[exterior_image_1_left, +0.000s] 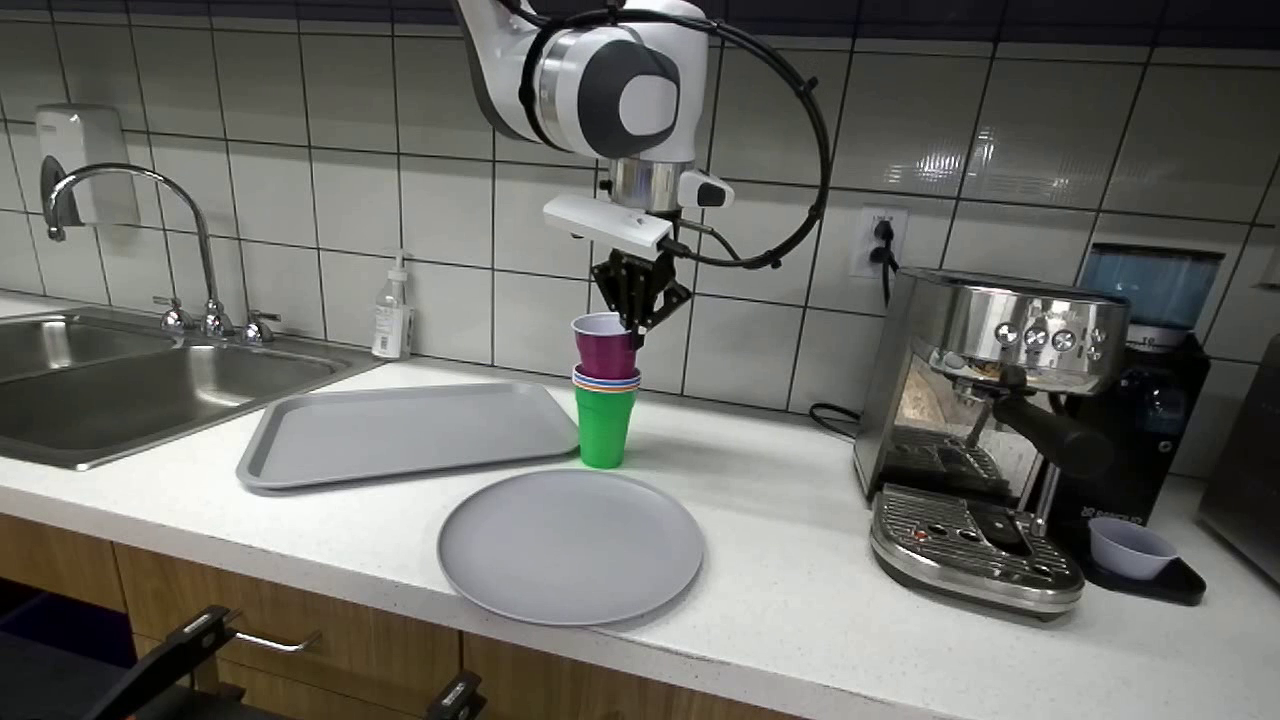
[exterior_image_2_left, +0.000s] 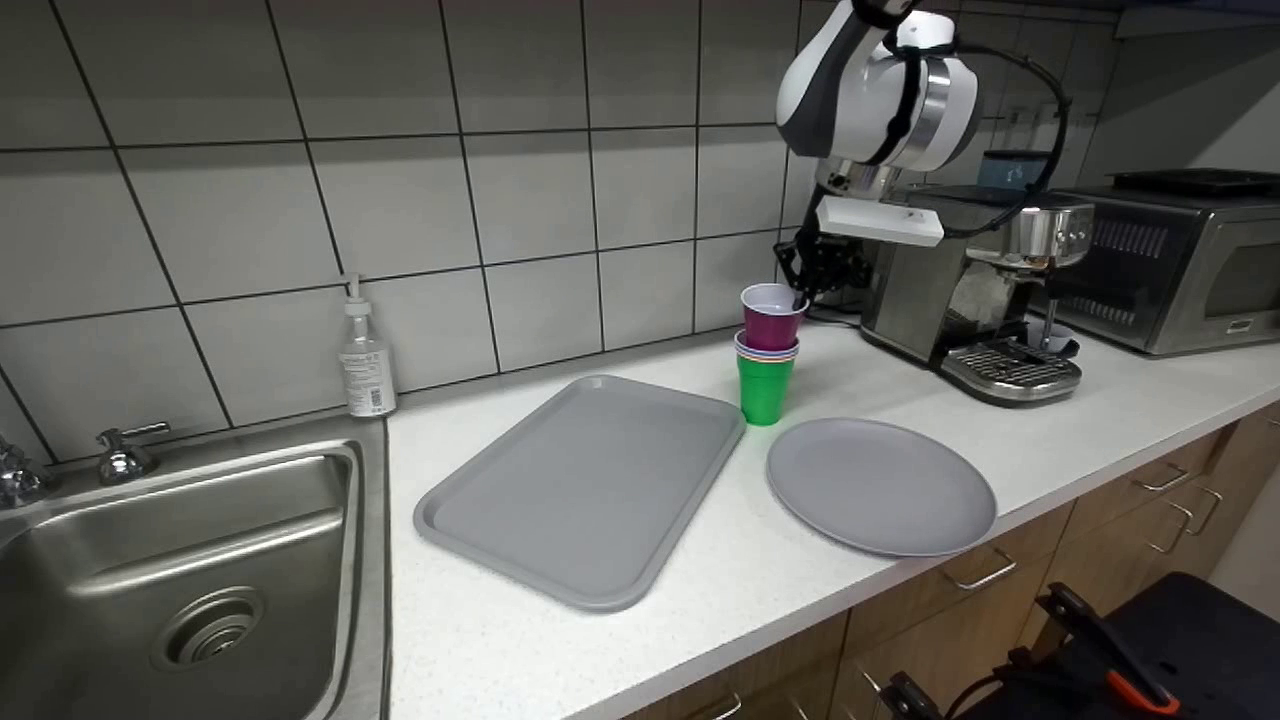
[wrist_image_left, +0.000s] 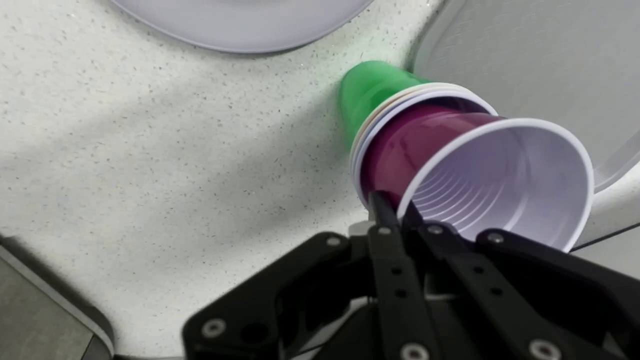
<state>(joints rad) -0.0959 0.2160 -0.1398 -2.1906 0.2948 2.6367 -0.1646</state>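
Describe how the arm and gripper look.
The arm is white with dark grey panels, rounded joints and silvery metal sections. A black cable loops off it, and a white bar sits at the wrist. The gripper is black and angular, with slim fingers and round, pale screw heads.

One cup stack (exterior_image_1_left: 604, 395), one plate (exterior_image_1_left: 570, 546), one tray (exterior_image_1_left: 410, 430)
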